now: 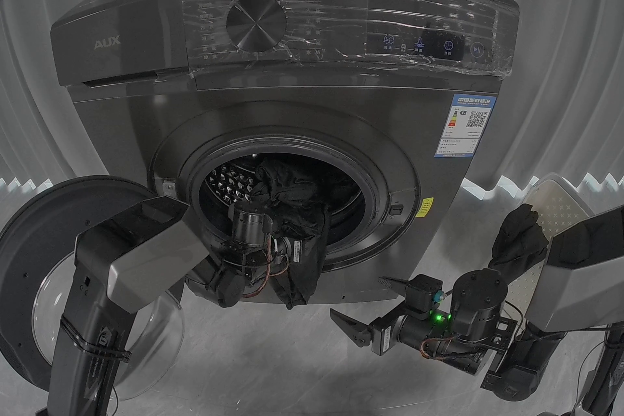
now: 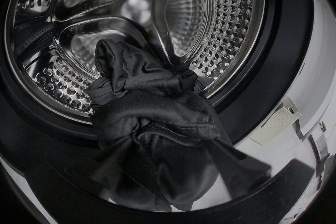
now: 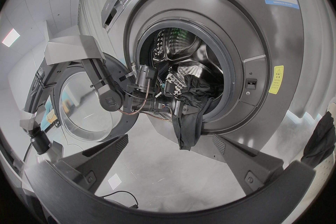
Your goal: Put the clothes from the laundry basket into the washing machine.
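The grey washing machine (image 1: pixel 279 112) stands with its drum (image 2: pixel 182 14) open. A black garment (image 1: pixel 299 222) lies bunched in the opening and hangs down over the front rim (image 3: pixel 189 126). My left gripper (image 1: pixel 286 235) is at the drum mouth, closing on the garment (image 2: pixel 154 130), which hides its fingers. Lower and to the right, near the floor in front of the machine, my right gripper (image 1: pixel 359 299) is open and holds nothing (image 3: pixel 169 137). Another black cloth (image 1: pixel 520 238) drapes over the white laundry basket (image 1: pixel 562 209) at the right.
The round machine door (image 1: pixel 39 255) is swung open to the left, beside my left arm. Pale curtains (image 1: pixel 572 47) hang behind the machine. Bare grey floor (image 1: pixel 260 352) lies between the machine and the right gripper.
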### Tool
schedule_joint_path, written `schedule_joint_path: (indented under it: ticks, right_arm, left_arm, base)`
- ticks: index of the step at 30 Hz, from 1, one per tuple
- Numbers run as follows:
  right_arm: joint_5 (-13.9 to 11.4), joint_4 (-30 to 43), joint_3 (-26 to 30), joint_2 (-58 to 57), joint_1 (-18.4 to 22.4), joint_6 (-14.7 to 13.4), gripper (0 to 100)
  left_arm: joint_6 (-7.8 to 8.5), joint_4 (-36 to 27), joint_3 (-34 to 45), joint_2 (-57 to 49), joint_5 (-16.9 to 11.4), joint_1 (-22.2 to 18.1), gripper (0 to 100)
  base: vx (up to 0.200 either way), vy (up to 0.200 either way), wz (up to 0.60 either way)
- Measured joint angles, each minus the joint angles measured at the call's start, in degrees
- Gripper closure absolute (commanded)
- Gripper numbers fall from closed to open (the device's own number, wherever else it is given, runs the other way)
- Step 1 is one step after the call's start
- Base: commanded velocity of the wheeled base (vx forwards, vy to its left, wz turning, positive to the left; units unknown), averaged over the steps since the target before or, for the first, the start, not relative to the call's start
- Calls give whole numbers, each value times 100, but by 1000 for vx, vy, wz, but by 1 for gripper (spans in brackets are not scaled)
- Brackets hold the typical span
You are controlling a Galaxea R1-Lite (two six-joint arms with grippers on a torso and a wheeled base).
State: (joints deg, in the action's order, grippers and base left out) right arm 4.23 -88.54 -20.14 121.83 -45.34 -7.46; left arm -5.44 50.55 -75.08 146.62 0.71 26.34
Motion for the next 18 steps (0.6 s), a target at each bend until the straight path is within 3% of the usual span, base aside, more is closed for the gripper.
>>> schedule_joint_path:
  ticks: [9,18]
  right_arm:
    - [0,-2,-6,-2,-37,-1,0]
    - [0,-4,-12,-4,-46,0,0]
  left_arm:
    - [-44,-4,-297,179,35,2,100]
    - [-294,13,-1552,204,688,-133,100]
  base:
    - [0,0,0]
    - [0,0,0]
